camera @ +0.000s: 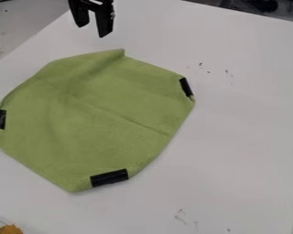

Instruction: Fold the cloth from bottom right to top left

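A green cloth (82, 137) edged with 3 black strips (109, 178) lies on a white surface (246, 141), nearly as wide as long, 1 peaked corner pointing up the view. Beyond the cloth hangs the black gripper (93, 30), jaws parted, empty.

Green, many-sided fabric cloth (88, 123) lies on flat white tabletop (241, 137); black oblong strips (109, 178), probably tape, sit at its left, right and front edges.
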`<state>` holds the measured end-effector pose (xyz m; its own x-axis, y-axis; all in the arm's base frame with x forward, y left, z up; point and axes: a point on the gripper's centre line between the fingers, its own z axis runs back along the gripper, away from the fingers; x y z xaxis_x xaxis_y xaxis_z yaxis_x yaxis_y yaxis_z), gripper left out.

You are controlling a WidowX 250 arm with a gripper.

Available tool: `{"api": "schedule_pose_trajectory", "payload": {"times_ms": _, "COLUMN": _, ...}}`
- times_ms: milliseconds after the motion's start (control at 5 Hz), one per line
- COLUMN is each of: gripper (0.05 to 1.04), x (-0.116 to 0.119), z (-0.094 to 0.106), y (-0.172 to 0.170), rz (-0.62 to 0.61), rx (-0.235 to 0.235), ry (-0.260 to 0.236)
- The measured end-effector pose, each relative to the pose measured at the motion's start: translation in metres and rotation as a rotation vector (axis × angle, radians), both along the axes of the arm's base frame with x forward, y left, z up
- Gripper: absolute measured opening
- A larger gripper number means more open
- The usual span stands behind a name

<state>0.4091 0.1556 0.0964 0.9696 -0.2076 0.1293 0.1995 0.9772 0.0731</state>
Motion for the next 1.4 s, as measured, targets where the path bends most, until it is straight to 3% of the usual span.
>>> {"api": "schedule_pose_trajectory", "payload": {"times_ms": 200, "gripper": 1.000, "x": -0.004, "z": -0.019, "y": -0.002, "rz": 0.008, "rx": -0.015, "ry": 0.037}}
{"api": "schedule_pose_trajectory", "payload": {"times_ms": 400, "gripper": 1.000, "x": -0.030, "z": -0.038, "y": -0.026, "rz": 0.008, "rx": -0.021, "ry": 0.056}}
{"api": "schedule_pose_trajectory", "payload": {"times_ms": 600, "gripper": 1.000, "x": -0.046, "z": -0.025, "y": -0.048, "rz": 0.024, "rx": -0.008, "ry": 0.022}}
{"api": "schedule_pose_trajectory", "payload": {"times_ms": 800, "gripper": 1.000, "x": -0.081, "z": -0.028, "y": -0.075, "rz": 0.073, "rx": -0.011, "ry": 0.048}}
{"api": "schedule_pose_trajectory", "payload": {"times_ms": 1000, "gripper": 1.000, "x": -0.116, "z": -0.033, "y": -0.101, "rz": 0.119, "rx": -0.014, "ry": 0.030}}
{"api": "schedule_pose_trajectory", "payload": {"times_ms": 1200, "gripper": 1.000, "x": -0.146, "z": -0.034, "y": -0.128, "rz": 0.148, "rx": -0.026, "ry": -0.009}}
{"api": "schedule_pose_trajectory", "payload": {"times_ms": 1400, "gripper": 1.000, "x": -0.167, "z": -0.029, "y": -0.147, "rz": 0.143, "rx": -0.008, "ry": -0.063}}
